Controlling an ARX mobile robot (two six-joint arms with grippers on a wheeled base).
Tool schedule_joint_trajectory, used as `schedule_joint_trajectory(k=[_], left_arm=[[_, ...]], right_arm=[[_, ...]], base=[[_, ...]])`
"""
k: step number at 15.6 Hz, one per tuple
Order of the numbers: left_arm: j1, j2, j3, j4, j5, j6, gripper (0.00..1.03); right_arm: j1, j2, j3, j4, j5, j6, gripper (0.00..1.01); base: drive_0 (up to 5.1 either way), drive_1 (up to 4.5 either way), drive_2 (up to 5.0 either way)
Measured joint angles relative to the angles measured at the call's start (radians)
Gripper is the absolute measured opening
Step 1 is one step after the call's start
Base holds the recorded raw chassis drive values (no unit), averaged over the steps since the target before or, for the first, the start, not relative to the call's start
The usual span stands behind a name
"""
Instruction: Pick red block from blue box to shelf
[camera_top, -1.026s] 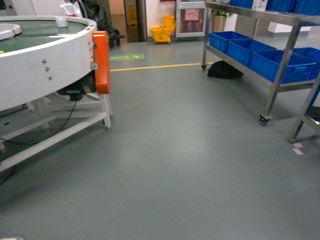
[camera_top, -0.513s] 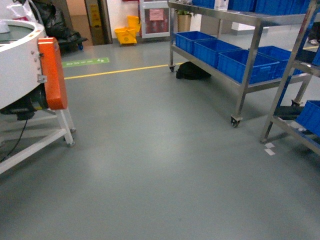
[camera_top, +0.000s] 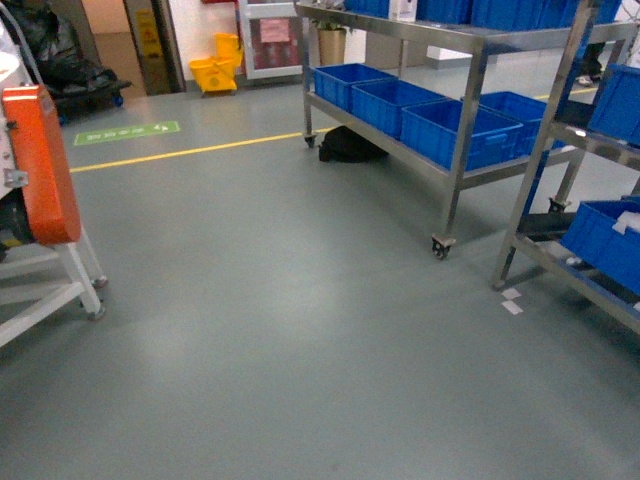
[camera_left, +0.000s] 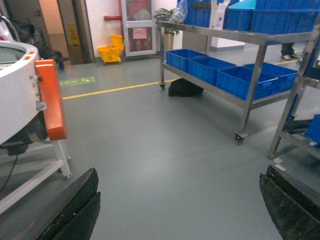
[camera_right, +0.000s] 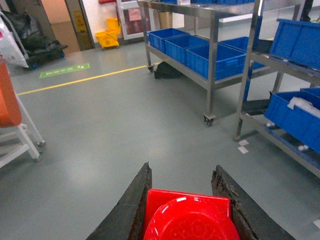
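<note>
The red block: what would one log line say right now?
phase: carrying | right gripper: shut on red block | left gripper: open, empty | shelf: ahead right

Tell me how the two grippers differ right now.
The right gripper is closed on the red block, its fingers pressed against both sides; the left gripper is open and empty, its fingers spread wide with bare floor between. Both have dark fingers and point toward the shelf.

We count one red block (camera_right: 192, 220), two steel shelves (camera_top: 452, 45) (camera_top: 560, 140), many blue crates (camera_top: 450, 130) and one yellow mop bucket (camera_top: 215, 75).
</note>
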Motion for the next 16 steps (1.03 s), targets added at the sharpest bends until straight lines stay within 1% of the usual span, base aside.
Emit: schedule_joint_trajectory(k=[16], left_arm=[[0.0,0.0,0.0,0.002,0.0,0.0,0.98]], right_arm=[[0.0,0.002,0.0,0.001,0.0,0.0,0.29]], base=[[-1.5,-1.46,-1.5]])
